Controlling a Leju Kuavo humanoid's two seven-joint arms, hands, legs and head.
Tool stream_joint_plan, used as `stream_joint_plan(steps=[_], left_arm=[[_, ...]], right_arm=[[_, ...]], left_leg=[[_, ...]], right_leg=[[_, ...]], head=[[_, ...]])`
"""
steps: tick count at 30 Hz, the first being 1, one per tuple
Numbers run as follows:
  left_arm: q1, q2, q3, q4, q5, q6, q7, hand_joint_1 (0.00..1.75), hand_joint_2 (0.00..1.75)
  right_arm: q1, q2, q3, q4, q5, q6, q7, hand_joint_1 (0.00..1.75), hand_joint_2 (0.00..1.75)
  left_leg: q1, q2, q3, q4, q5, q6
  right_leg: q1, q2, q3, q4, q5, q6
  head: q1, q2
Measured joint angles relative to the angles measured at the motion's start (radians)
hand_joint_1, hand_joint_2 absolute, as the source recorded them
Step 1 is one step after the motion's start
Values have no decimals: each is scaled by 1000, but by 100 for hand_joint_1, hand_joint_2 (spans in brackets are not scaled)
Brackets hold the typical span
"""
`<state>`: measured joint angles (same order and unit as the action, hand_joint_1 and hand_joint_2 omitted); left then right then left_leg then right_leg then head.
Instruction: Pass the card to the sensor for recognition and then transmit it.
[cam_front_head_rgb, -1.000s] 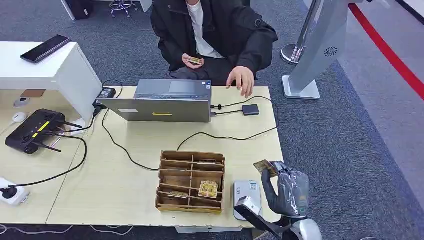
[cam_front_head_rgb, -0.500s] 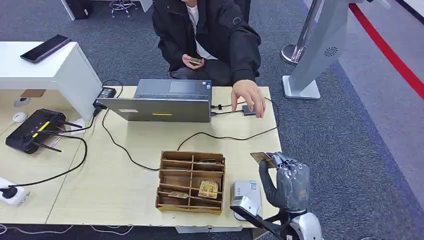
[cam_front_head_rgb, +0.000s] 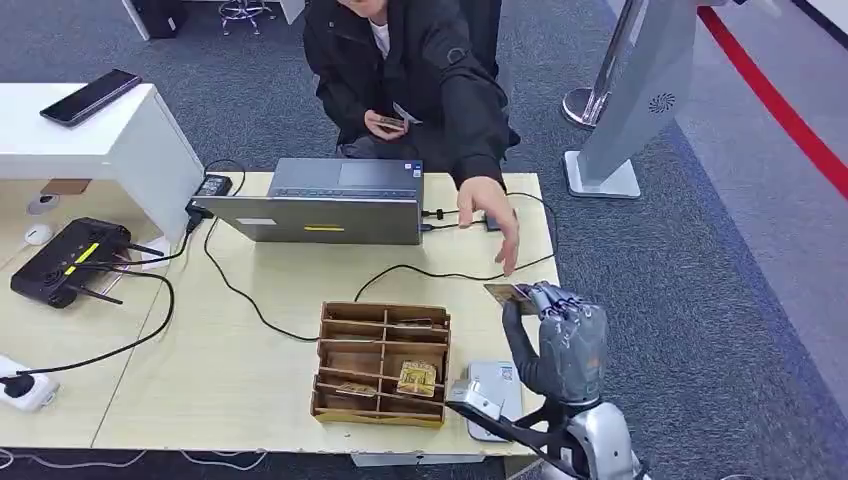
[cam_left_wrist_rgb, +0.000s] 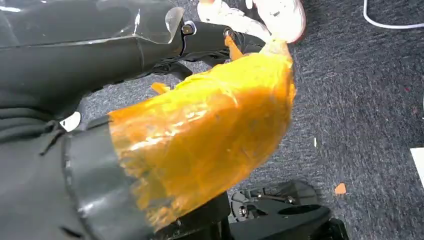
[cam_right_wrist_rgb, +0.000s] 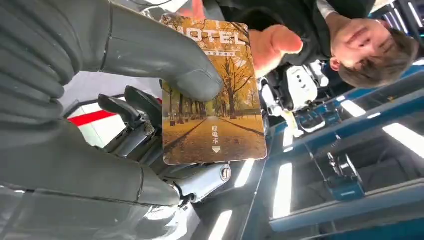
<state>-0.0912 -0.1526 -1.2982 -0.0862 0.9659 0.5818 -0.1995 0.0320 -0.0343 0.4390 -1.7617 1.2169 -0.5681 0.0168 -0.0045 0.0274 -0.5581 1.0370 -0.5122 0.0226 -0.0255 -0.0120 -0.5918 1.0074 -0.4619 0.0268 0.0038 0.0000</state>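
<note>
While a person's hand (cam_front_head_rgb: 495, 215) nears, right hand (cam_front_head_rgb: 562, 335) fingers (cam_right_wrist_rgb: 165, 65) pinch the card (cam_right_wrist_rgb: 212, 95), apparently upright.

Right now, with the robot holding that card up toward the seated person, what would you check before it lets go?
1. Card held by the right hand: ok, thumb presses its face.
2. Person's hand near the card: ok, reaching, not touching yet.
3. Card clear of the wooden organizer: ok.
4. Card already read by the white sensor: cannot tell.
5. Cable under the handover path: ok, lies flat on the table.
</note>
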Motion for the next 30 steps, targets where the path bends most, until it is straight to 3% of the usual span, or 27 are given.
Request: stream_joint_plan(steps=[25, 26, 27, 28, 29, 30], left_arm=[[-5, 1, -50, -5, -25, -12, 18, 0, 0], [-5, 1, -51, -5, -24, -12, 18, 0, 0], [-5, 1, -52, -5, -24, -12, 19, 0, 0], [-5, 1, -53, -5, -23, -12, 19, 0, 0], [-5, 1, -55, -5, -23, -12, 19, 0, 0], [-5, 1, -56, -5, -23, -12, 20, 0, 0]], right_arm=[[-178, 47, 46, 152, -19, 86, 35, 175, 175], [-182, 47, 49, 158, -19, 87, 36, 148, 175], [-184, 48, 51, 164, -19, 89, 39, 148, 175], [-187, 48, 52, 168, -19, 90, 42, 117, 175], [-189, 49, 53, 172, -19, 94, 44, 0, 175], [-191, 49, 54, 177, -18, 97, 45, 0, 175]], left_leg=[[0, 0, 0, 0, 0, 0], [0, 0, 0, 0, 0, 0], [0, 0, 0, 0, 0, 0], [0, 0, 0, 0, 0, 0], [0, 0, 0, 0, 0, 0], [0, 0, 0, 0, 0, 0]], right_leg=[[0, 0, 0, 0, 0, 0], [0, 0, 0, 0, 0, 0], [0, 0, 0, 0, 0, 0], [0, 0, 0, 0, 0, 0], [0, 0, 0, 0, 0, 0], [0, 0, 0, 0, 0, 0]], head=[[0, 0], [0, 0], [0, 0], [0, 0], [0, 0], [0, 0]])
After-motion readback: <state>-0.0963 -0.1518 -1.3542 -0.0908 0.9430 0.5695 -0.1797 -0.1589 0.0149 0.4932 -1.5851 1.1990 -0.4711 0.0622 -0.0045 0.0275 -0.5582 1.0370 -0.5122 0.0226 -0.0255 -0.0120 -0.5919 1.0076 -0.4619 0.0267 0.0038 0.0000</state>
